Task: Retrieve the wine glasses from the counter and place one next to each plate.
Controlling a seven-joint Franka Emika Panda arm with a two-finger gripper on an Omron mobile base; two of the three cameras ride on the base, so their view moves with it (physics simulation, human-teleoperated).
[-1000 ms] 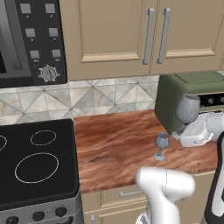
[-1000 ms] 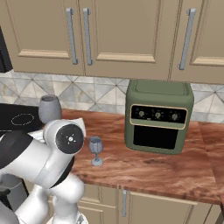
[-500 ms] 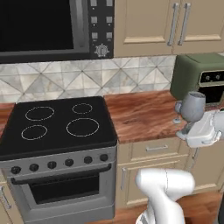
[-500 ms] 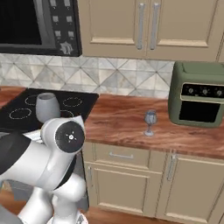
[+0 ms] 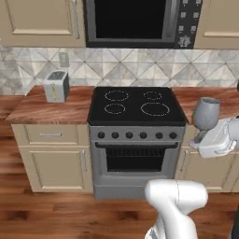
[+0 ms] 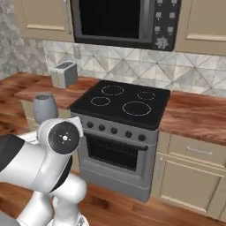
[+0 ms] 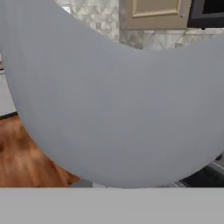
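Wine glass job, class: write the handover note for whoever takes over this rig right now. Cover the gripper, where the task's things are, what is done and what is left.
Gripper: shut on one wine glass, bowl up, carried clear of the counter in front of the stove; the glass bowl sits close against the hand camera, and the glass also shows beside the arm.
Surroundings: toaster on the counter left of the stove, microwave above it.
Done: one glass picked up.
Left: find the plates, set this glass beside one, then fetch the second glass for the other plate. Neither the plates nor the second glass can be located from here.
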